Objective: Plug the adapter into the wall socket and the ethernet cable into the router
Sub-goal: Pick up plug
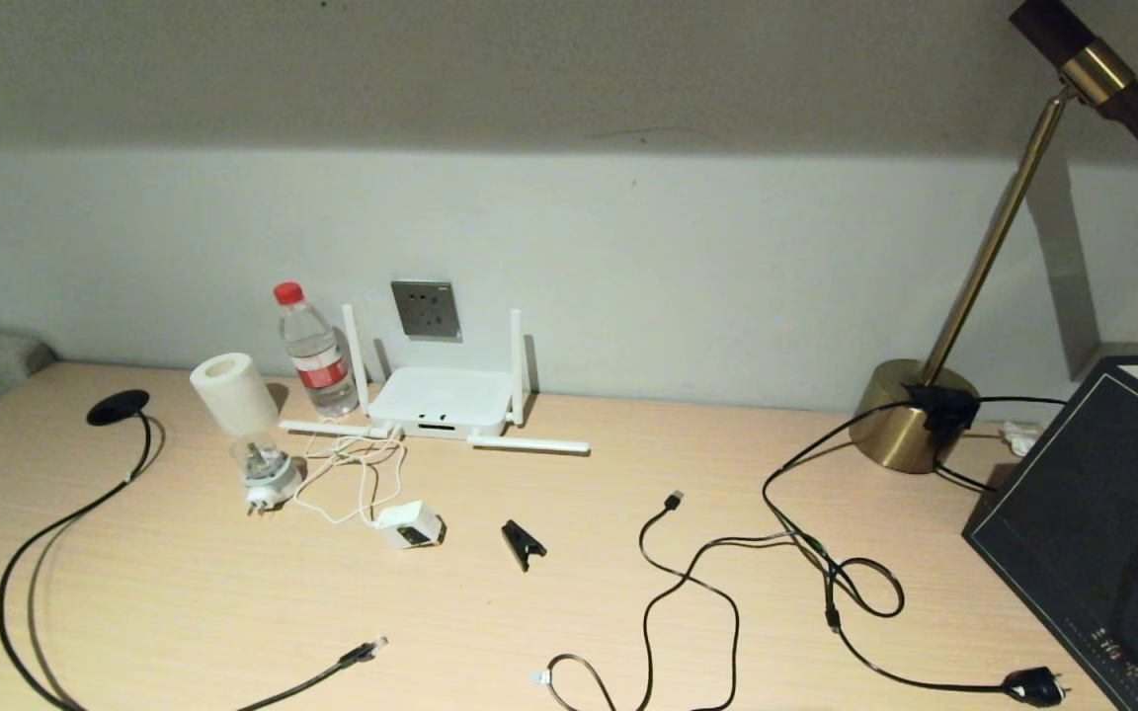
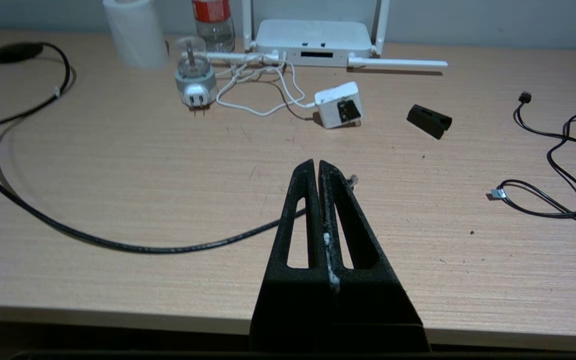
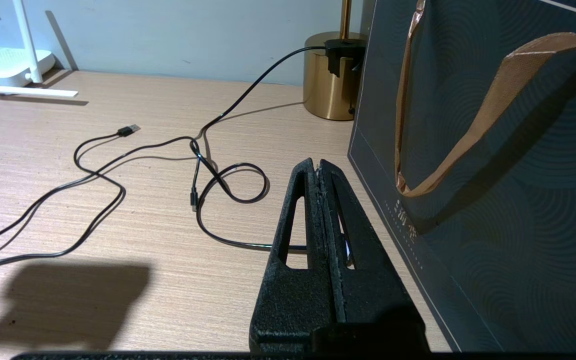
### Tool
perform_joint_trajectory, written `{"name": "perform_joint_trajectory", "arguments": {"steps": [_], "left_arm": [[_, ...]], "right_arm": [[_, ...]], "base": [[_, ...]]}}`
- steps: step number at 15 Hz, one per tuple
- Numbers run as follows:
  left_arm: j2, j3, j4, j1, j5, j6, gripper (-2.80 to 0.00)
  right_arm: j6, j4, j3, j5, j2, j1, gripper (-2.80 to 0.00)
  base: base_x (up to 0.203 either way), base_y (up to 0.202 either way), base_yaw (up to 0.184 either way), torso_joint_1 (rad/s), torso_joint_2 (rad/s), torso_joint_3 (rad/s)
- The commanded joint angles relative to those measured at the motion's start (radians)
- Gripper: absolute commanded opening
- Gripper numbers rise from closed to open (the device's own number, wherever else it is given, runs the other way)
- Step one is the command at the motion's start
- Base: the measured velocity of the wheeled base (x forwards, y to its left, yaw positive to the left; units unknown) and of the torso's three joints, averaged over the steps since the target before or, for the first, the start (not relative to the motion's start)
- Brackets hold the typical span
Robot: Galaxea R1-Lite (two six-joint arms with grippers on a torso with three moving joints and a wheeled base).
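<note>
The white cube adapter (image 1: pixel 411 524) (image 2: pixel 339 105) lies on the desk, dark face toward me, its thin white cord looping back to the router (image 1: pixel 440 401) (image 2: pixel 314 41). The grey wall socket (image 1: pixel 426 309) is on the wall just above the router. The black ethernet cable (image 1: pixel 332 671) (image 2: pixel 118 244) curves along the left, its clear connector (image 1: pixel 369 649) near the front edge. My left gripper (image 2: pixel 316 164) is shut and empty above that connector, which it mostly hides. My right gripper (image 3: pixel 316 162) is shut and empty over the right side of the desk. Neither arm shows in the head view.
A round travel plug (image 1: pixel 265 472), paper roll (image 1: pixel 233 393) and water bottle (image 1: pixel 314 351) stand left of the router. A black clip (image 1: pixel 523 542), a USB cable (image 1: pixel 673 501) and a power-plug cable (image 1: pixel 1033 684) lie mid-right. A brass lamp (image 1: pixel 912 427) and a dark bag (image 3: pixel 493 175) stand at the right.
</note>
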Motion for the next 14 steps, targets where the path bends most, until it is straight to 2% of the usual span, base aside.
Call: {"name": "perform_joint_trajectory", "arguments": {"steps": [1, 3, 5, 7, 10, 13, 14], "left_arm": [[0.012, -0.052, -0.013, 0.000, -0.032, 0.021, -2.80], [0.094, -0.157, 0.006, -0.001, -0.092, 0.026, -2.80], [0.281, -0.273, 0.013, -0.018, -0.151, 0.028, -2.80], [0.517, -0.360, -0.008, -0.039, -0.196, 0.030, -2.80], [0.917, -0.464, -0.134, -0.057, -0.249, 0.043, -2.80], [1.278, -0.565, -0.252, -0.070, -0.312, 0.138, -2.80], [1.376, -0.597, -0.287, -0.076, -0.362, 0.180, -2.80]], "right_arm": [[-0.001, -0.001, 0.035, 0.000, 0.000, 0.000, -2.80], [-0.001, 0.000, 0.035, 0.000, 0.000, 0.000, -2.80], [-0.001, -0.001, 0.035, 0.000, 0.000, 0.000, -2.80], [-0.001, -0.001, 0.035, 0.000, 0.000, 0.000, -2.80], [-0.001, 0.000, 0.035, 0.000, 0.000, 0.000, -2.80], [-0.001, -0.001, 0.035, 0.000, 0.000, 0.000, -2.80], [-0.001, 0.000, 0.035, 0.000, 0.000, 0.000, -2.80]], "base": [[0.000, 0.000, 0.000, 0.000, 0.00, 0.000], [0.000, 0.000, 0.000, 0.000, 0.00, 0.000], [0.000, 0.000, 0.000, 0.000, 0.00, 0.000], [0.000, 0.000, 0.000, 0.000, 0.00, 0.000], [0.000, 0.000, 0.000, 0.000, 0.00, 0.000], [0.000, 0.000, 0.000, 0.000, 0.00, 0.000], [0.000, 0.000, 0.000, 0.000, 0.00, 0.000]]}}
